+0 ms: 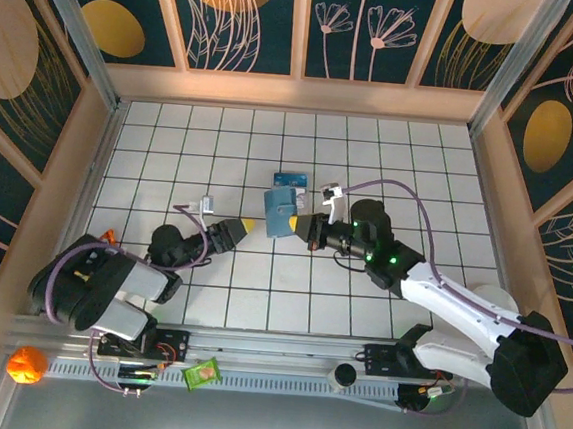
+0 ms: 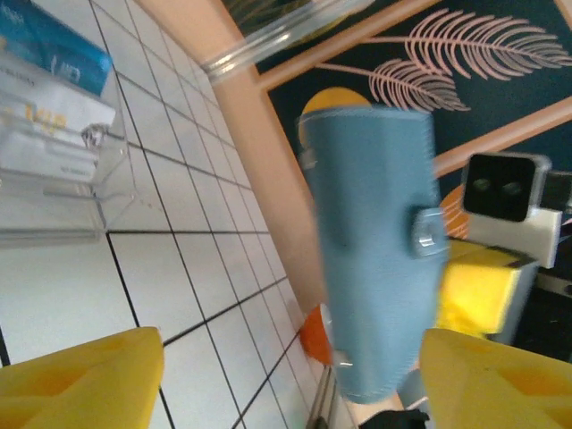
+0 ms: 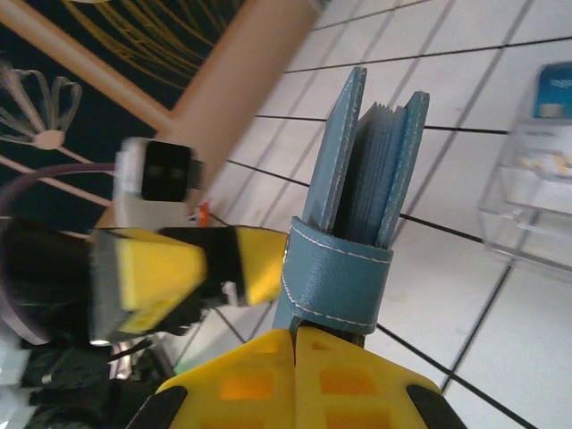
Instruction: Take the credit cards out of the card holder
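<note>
Worktop (image 1: 172,144) of white tiles with dark grid lines takes up the middle of the overhead frame, boxed in by dark panels painted with leaves. The right arm (image 1: 459,310) reaches from the lower right towards the centre. The left arm (image 1: 110,284) reaches from the lower left towards the same spot.

The card holder (image 1: 280,214), teal blue-grey, sits at the centre of the overhead frame, held up in the air with its broad face to the camera. In the right wrist view its two panels are slightly parted at the top, with thin layers (image 3: 382,170) in the gap; whether these are cards or pockets I cannot tell. A stitched strap (image 3: 335,277) wraps its lower end.

Just above it in the overhead frame stands a clear plastic case (image 1: 291,183) with a blue-and-white insert.

The right fingers (image 3: 290,362) are pressed together on the holder's lower end, gripping it. The left fingers (image 1: 247,228) are spread wide and hold nothing, their tips just left of the holder.

An orange ball (image 1: 25,363) lies at the lower left and a green packet (image 1: 202,373) at the bottom edge.
</note>
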Controlling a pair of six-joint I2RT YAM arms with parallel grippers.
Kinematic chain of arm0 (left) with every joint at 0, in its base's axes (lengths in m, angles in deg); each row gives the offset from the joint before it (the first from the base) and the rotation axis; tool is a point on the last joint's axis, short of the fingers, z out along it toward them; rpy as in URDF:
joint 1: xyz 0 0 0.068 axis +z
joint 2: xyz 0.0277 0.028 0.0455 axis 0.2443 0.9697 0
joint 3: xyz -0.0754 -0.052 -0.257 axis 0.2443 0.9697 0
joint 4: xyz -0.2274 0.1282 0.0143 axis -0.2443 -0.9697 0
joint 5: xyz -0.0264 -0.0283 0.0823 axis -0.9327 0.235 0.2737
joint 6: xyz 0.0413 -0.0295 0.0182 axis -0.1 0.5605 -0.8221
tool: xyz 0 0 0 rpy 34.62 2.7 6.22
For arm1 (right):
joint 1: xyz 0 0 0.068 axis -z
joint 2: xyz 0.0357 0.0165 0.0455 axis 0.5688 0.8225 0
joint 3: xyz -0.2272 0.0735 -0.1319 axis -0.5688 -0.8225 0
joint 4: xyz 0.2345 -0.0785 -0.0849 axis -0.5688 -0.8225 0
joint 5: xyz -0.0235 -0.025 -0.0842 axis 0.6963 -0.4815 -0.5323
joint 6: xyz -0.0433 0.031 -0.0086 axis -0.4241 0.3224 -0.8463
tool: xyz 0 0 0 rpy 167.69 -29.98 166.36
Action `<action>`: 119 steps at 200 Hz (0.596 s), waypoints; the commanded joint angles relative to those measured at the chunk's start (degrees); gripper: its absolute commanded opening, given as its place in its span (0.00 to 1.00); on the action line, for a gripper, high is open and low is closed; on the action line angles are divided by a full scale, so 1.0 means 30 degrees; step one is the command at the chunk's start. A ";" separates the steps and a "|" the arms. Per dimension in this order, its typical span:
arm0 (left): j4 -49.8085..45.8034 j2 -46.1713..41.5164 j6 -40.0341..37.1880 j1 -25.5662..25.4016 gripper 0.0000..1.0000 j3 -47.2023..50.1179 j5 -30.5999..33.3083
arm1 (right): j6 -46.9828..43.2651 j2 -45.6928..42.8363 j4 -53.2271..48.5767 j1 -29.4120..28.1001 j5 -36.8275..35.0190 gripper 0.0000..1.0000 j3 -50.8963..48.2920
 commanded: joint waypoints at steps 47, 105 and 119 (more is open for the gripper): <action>0.6663 0.0407 0.0627 -0.1111 0.68 -0.0978 -0.0600 | 0.0477 -0.0561 0.1611 0.0058 0.1076 0.00 -0.0041; 0.6681 -0.0225 0.0740 -0.1261 0.63 -0.1086 -0.0823 | 0.0969 -0.0106 0.3075 -0.0144 0.2301 0.00 -0.0161; 0.6663 -0.0442 0.0781 -0.1416 0.59 -0.1260 -0.0908 | 0.1081 0.0062 0.3362 -0.0240 0.2352 0.00 -0.0098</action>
